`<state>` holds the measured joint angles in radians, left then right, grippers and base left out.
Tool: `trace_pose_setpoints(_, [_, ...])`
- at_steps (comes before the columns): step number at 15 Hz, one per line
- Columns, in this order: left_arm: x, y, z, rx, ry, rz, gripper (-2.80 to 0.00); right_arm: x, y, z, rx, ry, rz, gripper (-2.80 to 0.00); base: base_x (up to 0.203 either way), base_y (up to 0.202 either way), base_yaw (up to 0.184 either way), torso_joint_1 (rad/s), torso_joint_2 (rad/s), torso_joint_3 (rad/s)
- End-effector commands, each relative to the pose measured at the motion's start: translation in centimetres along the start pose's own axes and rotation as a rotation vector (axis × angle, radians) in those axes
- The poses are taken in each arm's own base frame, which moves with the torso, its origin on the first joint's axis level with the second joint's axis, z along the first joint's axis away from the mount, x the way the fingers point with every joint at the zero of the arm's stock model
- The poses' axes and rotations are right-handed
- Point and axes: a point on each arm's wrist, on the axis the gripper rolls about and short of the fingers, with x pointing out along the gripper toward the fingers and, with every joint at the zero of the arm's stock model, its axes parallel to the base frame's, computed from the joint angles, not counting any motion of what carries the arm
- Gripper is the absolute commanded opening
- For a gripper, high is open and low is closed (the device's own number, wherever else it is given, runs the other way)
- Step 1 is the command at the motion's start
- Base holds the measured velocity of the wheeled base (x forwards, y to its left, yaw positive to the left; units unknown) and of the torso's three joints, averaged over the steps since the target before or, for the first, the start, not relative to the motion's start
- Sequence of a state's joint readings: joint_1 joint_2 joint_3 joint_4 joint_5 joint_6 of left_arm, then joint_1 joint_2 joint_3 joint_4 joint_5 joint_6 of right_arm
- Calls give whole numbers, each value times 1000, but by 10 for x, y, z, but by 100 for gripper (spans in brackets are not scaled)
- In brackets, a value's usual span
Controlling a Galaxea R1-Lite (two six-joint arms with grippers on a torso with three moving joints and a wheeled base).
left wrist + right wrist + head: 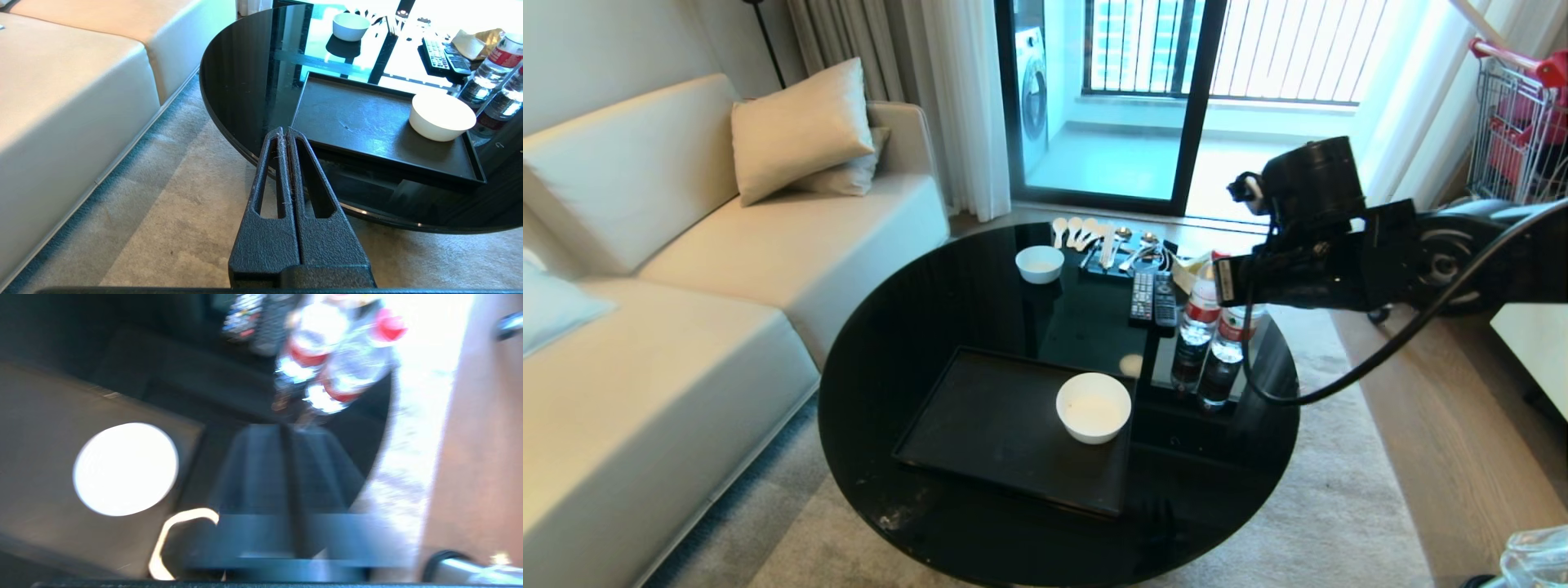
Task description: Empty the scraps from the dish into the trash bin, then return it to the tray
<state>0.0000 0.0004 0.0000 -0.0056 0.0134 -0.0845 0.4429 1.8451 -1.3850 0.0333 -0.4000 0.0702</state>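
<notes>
The white dish (1094,407) (442,116) (126,469) stands upright at the right end of the black tray (988,425) (359,122) (41,416). Its inside looks plain white, and no scraps show in any view. My right gripper (1232,282) (288,426) hangs in the air to the right of the dish, above the water bottles, shut on nothing. My left gripper (284,130) is shut and parked low by the table's near edge. The clear liner of the trash bin (1535,559) shows at the lower right corner of the head view.
On the round black glass table (915,327) stand a smaller white bowl (1040,263), a cutlery holder with spoons (1111,245), two remotes (1153,298) and two water bottles (1209,343). A cream sofa (686,286) lies to the left, a shopping cart (1519,122) at the far right.
</notes>
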Motion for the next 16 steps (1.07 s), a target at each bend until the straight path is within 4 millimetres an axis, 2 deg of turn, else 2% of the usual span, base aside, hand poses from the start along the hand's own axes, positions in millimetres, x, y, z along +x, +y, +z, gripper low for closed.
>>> trace_pose_setpoints(1, [0,0,0,0,-1,0,-280,-8,-30,-12,-22,-36,-66,-280,0,0,0,0,0,0])
trace_pose_setpoints(4, [0,0,0,-1,-1,0,-280,-15,-84,-31,-90,-134,-219,-280,0,0,0,0,0,0])
trace_pose_setpoints(6, [0,0,0,-1,-1,0,-280,-40,-122,-44,-117,-187,-341,-280,0,0,0,0,0,0])
trace_pose_setpoints(8, [0,0,0,-1,-1,0,-280,-75,-142,-61,-111,-212,-422,-280,0,0,0,0,0,0])
trace_pose_setpoints(10, [0,0,0,-1,-1,0,-280,-115,-149,-86,-95,-229,-465,-280,0,0,0,0,0,0])
trace_pose_setpoints(13, [0,0,0,-1,-1,0,-280,-171,-144,-127,-83,-301,-449,-280,0,0,0,0,0,0])
trace_pose_setpoints(16, [0,0,0,0,-1,0,-280,-209,-133,-179,-97,-362,-364,-280,0,0,0,0,0,0])
